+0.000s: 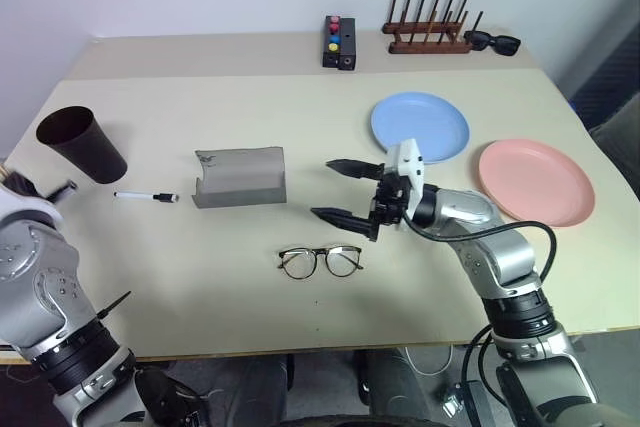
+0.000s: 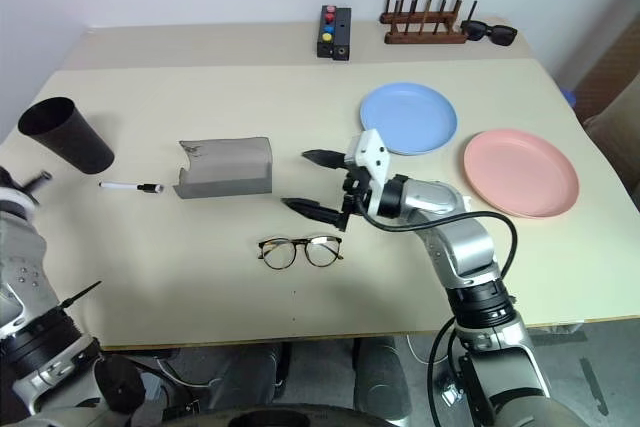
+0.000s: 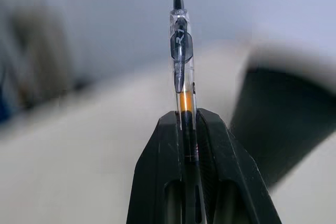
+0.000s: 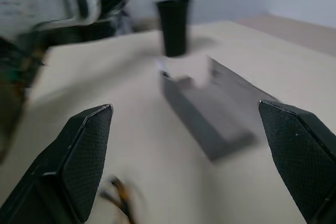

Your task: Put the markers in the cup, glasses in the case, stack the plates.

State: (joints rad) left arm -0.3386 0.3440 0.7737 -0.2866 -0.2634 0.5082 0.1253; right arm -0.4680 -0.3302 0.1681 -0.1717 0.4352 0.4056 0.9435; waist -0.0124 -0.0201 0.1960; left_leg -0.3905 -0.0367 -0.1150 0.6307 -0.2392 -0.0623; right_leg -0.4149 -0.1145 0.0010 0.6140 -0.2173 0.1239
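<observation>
My left gripper (image 3: 187, 116) is shut on a clear pen-like marker (image 3: 180, 51) with a black clip, which stands up between its fingers; the dark cup (image 3: 278, 124) is blurred close beside it. On the table the cup (image 1: 82, 143) stands at the far left. A white marker (image 1: 146, 196) with a black cap lies between it and the open grey case (image 1: 240, 176). The dark-framed glasses (image 1: 320, 261) lie in front of the case. My right gripper (image 1: 322, 188) hovers open just right of the case, above the glasses, pointing left. The blue plate (image 1: 420, 126) and the pink plate (image 1: 536, 181) lie side by side at the right.
A black box with coloured buttons (image 1: 340, 42), a wooden peg rack (image 1: 428, 32) and black sunglasses (image 1: 492, 42) sit along the table's far edge. The table's front edge runs well below the glasses.
</observation>
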